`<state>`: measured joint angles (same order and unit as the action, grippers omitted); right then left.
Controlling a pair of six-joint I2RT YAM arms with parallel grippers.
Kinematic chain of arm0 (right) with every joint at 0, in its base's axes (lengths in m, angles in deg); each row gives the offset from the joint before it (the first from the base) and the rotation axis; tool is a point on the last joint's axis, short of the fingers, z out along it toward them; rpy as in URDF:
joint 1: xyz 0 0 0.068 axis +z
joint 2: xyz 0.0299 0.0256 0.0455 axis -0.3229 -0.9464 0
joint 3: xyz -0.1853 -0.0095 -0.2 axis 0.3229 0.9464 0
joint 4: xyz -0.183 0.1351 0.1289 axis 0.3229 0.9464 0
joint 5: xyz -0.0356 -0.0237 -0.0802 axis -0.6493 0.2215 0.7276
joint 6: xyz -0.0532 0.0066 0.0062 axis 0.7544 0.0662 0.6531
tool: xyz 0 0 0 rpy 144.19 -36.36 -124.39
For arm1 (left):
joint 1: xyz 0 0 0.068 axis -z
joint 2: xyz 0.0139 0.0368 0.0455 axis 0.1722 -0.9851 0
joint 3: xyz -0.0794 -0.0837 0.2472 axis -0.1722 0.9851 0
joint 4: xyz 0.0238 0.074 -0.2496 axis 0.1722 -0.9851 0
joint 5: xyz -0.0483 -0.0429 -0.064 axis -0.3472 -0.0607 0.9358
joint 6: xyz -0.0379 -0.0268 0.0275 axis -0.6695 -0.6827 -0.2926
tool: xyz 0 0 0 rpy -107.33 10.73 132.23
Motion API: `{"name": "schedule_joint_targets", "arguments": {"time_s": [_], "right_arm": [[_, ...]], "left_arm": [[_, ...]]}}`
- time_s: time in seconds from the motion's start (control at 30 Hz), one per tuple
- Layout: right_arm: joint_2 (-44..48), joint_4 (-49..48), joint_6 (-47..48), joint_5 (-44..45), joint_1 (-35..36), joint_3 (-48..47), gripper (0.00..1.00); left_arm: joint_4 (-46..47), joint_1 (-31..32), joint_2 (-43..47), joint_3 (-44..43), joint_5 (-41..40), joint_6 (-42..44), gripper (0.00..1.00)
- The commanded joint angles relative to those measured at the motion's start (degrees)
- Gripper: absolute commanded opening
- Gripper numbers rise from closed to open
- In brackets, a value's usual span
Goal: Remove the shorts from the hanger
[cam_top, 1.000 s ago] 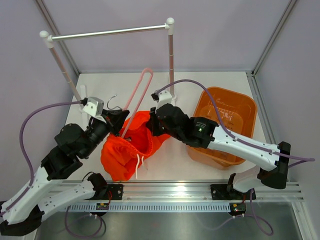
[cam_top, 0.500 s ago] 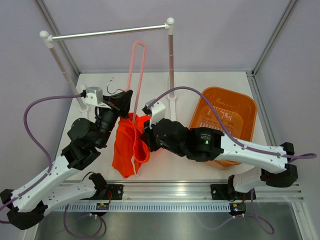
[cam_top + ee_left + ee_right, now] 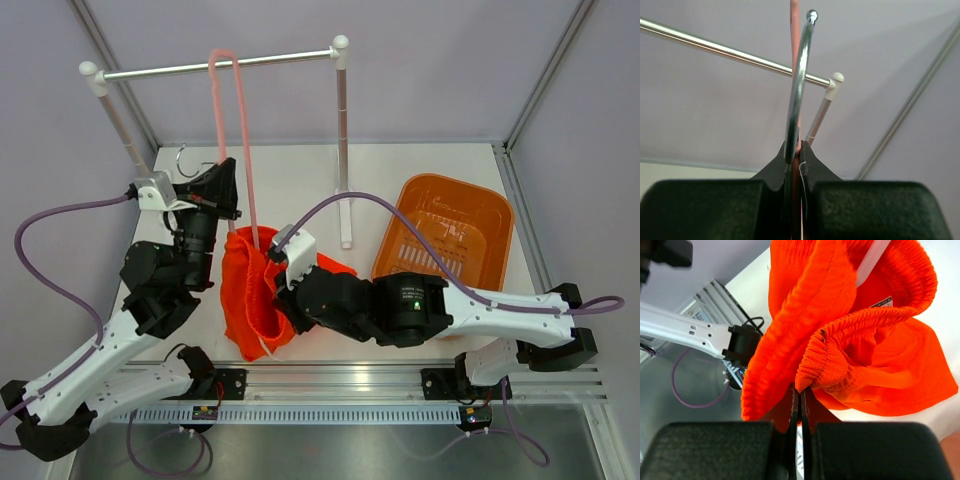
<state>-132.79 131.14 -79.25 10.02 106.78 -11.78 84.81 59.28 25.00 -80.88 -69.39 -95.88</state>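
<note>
The orange-red shorts [image 3: 248, 292] hang bunched round the lower end of the pale-pink hanger [image 3: 243, 140], which stands nearly upright with its loop top at the rail. My left gripper [image 3: 216, 192] is shut on the hanger at the base of its silver hook [image 3: 184, 155]. The left wrist view shows the hook [image 3: 799, 75] rising from the shut left gripper [image 3: 798, 156]. My right gripper [image 3: 286, 287] is shut on the shorts' elastic waistband. In the right wrist view the waistband [image 3: 826, 362] is pinched in the right gripper [image 3: 800, 393], with a pale hanger bar [image 3: 871, 257] inside the fabric.
The silver-and-white clothes rail [image 3: 270, 61] spans the back, with posts at left [image 3: 125, 135] and middle [image 3: 343, 140]. A rigid orange basket [image 3: 447, 228] sits at the right. The right arm lies across the table's front, below the basket.
The left gripper has raised and swung the hanger upright and leftward, its loop now at the rail. The right gripper has moved left and nearer with the waistband; the shorts hang about as low as before.
</note>
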Motion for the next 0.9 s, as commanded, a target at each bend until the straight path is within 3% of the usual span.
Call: {"name": "schedule_joint_targets", "arguments": {"time_s": [0.0,0.23,0.57,0.77,0.87], "right_arm": [[-0.5,1.93,-0.73,5.88,1.09,-2.61,0.0],[2.84,6.85,2.33,19.16,1.0,-9.82,0.0],[3.46,8.08,3.75,14.08,1.0,-12.9,0.0],[2.93,8.35,4.19,1.17,1.88,-14.48,0.0],[1.27,9.22,3.84,0.88,3.11,-13.43,0.0]], "left_arm": [[5.08,-1.29,0.42,-3.44,-4.2,-0.44,0.0],[-9.35,-1.46,-1.34,-10.47,-9.46,4.03,0.0],[13.49,-2.78,2.61,0.07,-15.27,13.7,0.0],[17.88,-4.27,0.68,0.94,-12.9,15.29,0.02],[21.05,-5.24,0.33,1.48,-11.5,15.29,0.03]]}}
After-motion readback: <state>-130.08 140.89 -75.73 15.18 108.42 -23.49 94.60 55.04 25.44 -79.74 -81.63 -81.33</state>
